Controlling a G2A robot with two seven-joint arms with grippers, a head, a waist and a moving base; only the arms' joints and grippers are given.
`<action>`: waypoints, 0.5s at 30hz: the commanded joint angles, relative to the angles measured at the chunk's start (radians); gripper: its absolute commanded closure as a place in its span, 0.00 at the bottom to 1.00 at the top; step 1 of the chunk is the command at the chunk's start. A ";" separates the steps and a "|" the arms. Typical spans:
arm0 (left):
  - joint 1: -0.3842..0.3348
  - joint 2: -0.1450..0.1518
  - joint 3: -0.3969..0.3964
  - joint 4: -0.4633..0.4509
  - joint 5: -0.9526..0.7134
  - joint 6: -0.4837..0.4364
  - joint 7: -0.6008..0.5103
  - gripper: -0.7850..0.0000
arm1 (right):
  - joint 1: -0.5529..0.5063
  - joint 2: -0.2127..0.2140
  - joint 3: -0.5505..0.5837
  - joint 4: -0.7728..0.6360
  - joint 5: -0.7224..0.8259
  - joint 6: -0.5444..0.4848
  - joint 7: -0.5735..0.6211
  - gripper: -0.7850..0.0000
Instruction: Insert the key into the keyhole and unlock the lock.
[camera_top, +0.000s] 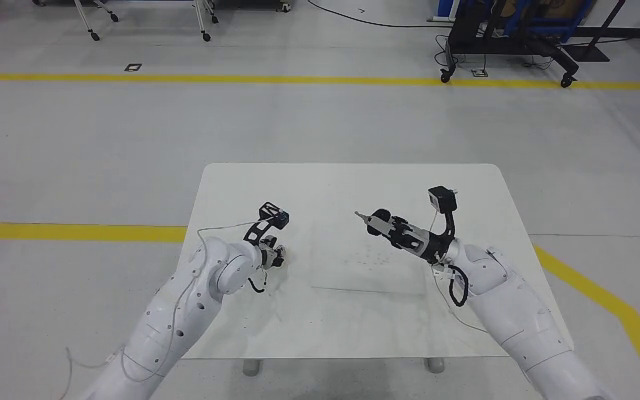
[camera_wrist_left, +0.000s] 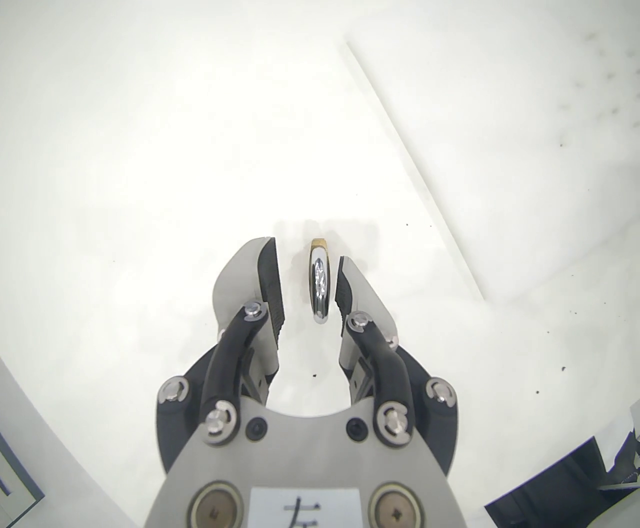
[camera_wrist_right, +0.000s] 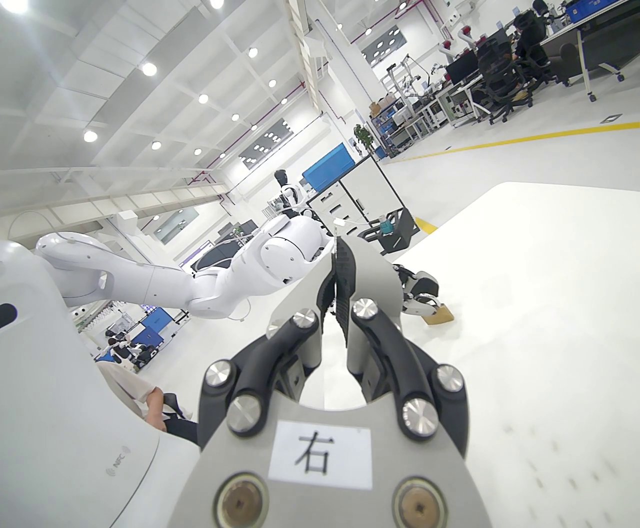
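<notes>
While the left gripper (camera_wrist_left: 307, 255) stands open astride the lock (camera_wrist_left: 319, 285), the right gripper (camera_wrist_right: 341, 250) hangs well apart, pinched shut, maybe on the key; nothing looks inserted yet

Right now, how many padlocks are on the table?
1. The padlock stands on the table between the left gripper's open fingers. The arms cover little of the table, so another is unlikely.
</notes>
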 joint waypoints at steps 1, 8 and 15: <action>0.004 0.001 -0.009 -0.005 -0.006 -0.007 0.000 0.68 | 0.000 0.000 0.000 0.000 0.000 0.000 0.000 1.00; 0.022 0.005 -0.032 -0.023 -0.012 -0.018 -0.008 0.86 | 0.000 0.000 0.000 0.000 0.000 0.000 0.000 1.00; 0.022 0.002 -0.025 -0.018 0.013 -0.025 -0.005 1.00 | 0.000 0.000 0.000 0.000 0.000 0.000 0.000 1.00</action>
